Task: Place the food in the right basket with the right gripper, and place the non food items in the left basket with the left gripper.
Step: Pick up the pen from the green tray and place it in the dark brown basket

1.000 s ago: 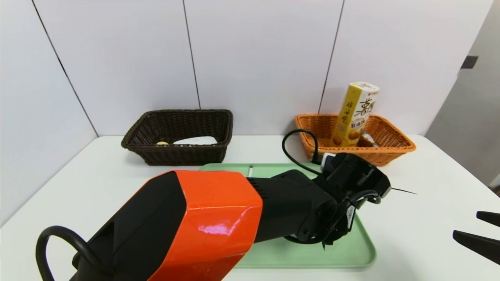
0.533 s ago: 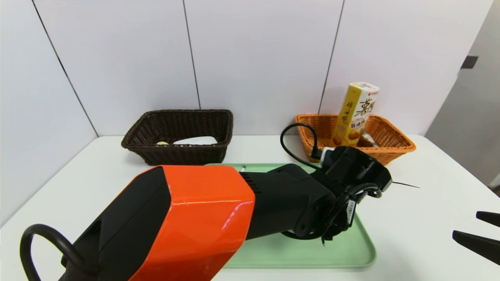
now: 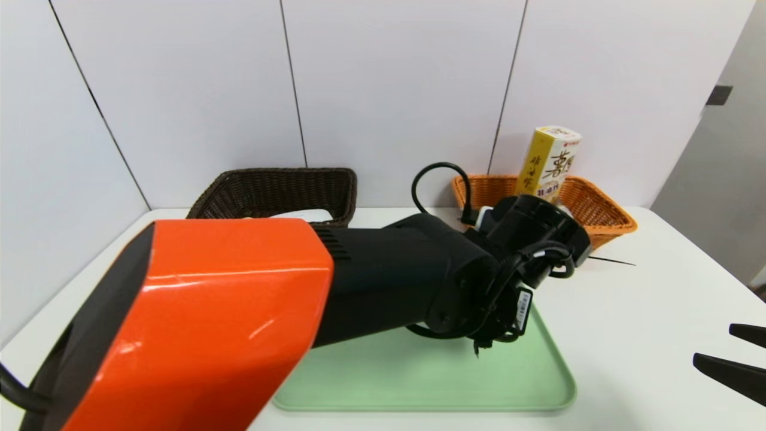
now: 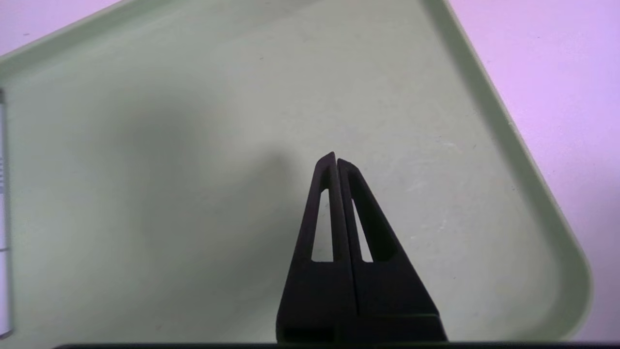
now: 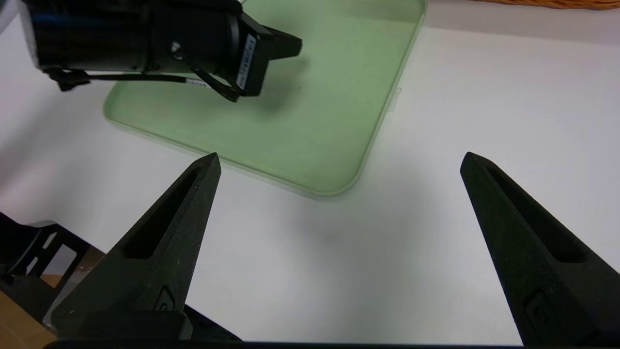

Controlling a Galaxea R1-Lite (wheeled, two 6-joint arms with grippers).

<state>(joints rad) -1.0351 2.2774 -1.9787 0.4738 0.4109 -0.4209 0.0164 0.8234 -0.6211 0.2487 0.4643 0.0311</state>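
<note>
A: What food is there?

B: A tall yellow carton [image 3: 549,163] with dark East Asian characters on a white panel stands upright in the orange woven basket [image 3: 604,211], at about two o'clock from the pale green plastic tray [image 3: 538,383]. I can't read the characters. A small dark item lies beside its base, too hidden to name.

A: And the non-food side?

B: The dark brown woven basket [image 3: 275,188] sits at about eleven o'clock from the tray, with a flat white object [image 3: 299,213] inside, mostly hidden by the arm.

A: The left gripper?

B: The left gripper [image 4: 335,160] hangs above the tray's bare floor, its two black fingers pressed together and holding nothing. At the edge of the left wrist view a thin white strip [image 4: 4,242] lies on the tray; I can't tell what it is.

A: The right one?

B: The right gripper [image 5: 339,160] hovers over the white tabletop [image 3: 658,299], at about four o'clock from the tray, fingers spread wide and empty.
</note>
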